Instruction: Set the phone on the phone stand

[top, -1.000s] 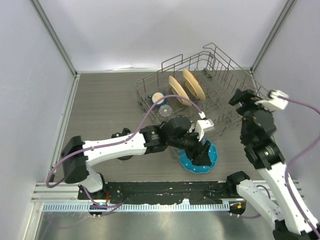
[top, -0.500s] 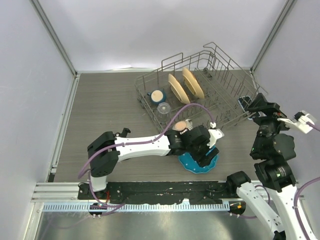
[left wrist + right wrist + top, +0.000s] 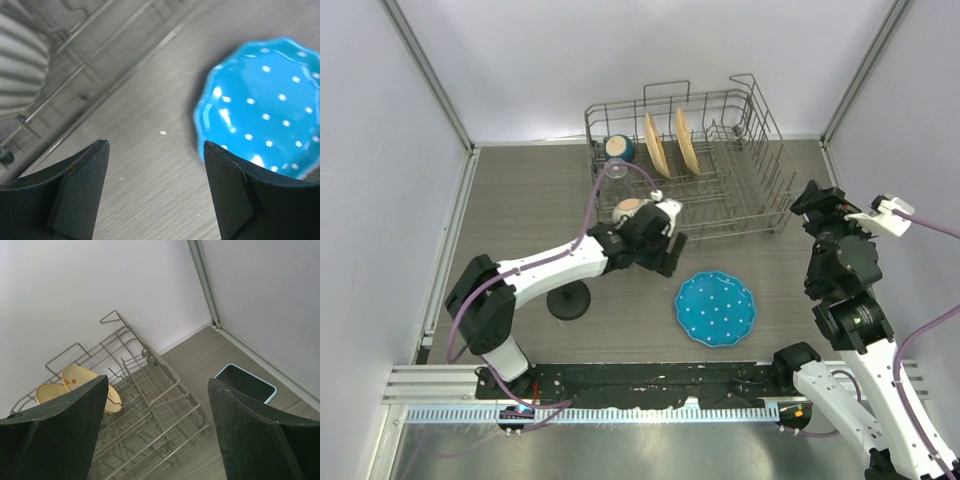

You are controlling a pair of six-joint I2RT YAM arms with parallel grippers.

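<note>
Hovers with left gripper (image 3: 155, 148) released beside blue plate (image 3: 260, 110). Holds right gripper (image 3: 157, 382) agape, phone (image 3: 245, 383) lying flat near rack (image 3: 150, 390).

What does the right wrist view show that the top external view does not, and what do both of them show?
Only the right wrist view shows the phone. It lies flat with its dark face up on the table. In the top external view the right arm hides that place. Of the two views, only the top external view shows the phone stand and the blue dotted plate. Both views share the wire dish rack and the two tan plates standing on edge in it.
</note>
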